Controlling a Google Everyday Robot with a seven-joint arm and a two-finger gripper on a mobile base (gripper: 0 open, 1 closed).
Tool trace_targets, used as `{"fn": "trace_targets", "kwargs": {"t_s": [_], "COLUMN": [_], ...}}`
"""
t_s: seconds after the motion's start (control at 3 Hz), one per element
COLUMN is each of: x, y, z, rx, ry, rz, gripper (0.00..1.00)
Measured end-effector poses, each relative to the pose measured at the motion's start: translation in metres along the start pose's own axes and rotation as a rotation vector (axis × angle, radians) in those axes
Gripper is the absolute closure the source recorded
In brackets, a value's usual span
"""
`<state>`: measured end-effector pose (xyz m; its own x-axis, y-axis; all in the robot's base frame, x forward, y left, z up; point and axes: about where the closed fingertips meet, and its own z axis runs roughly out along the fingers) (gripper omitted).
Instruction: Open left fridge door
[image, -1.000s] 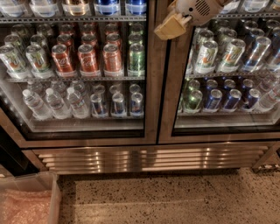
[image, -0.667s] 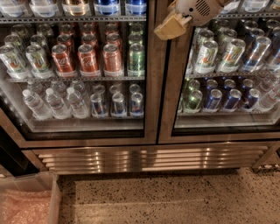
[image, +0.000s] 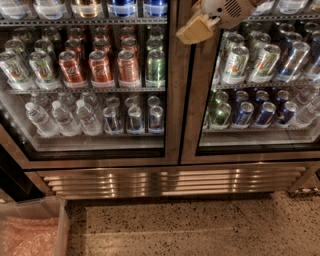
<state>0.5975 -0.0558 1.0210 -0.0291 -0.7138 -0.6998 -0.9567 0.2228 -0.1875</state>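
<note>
Camera view, inspection notes. Landmark: centre seam between the two doors. Left fridge door lies left of seam, shut, flush w/ its neighbour. Red cans and water bottles show thru its glass. Right door is right of seam.

Handling, est.: rigid, fairly heavy hinged panel. Prob. held by a gasket seal, so first pull likely needs a firm tug. Glass pane is fragile; no contact advised. Brown frame is smooth, likely slippery. No handle visible. Best hold judged to be the frame's vertical edge immediately left of seam, though no lip can be made out there.

Arm: gripper at top of view, fingers across seam, tips in front of left door's frame, angled down-left. Contact w/ frame: unclear. Open/closed state: cannot tell. Not yet on left fridge door.
</note>
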Motion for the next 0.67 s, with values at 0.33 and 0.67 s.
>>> {"fn": "trace_targets", "kwargs": {"t_s": [0.33,0.67], "x": [0.0004,-0.0028], "y": [-0.0003,-0.0019], "z": [-0.0004,-0.0028], "rx": [-0.001,0.003], "ry": [-0.007,-0.022], "rz": [0.002,-0.007], "gripper": [1.00,1.00]}}
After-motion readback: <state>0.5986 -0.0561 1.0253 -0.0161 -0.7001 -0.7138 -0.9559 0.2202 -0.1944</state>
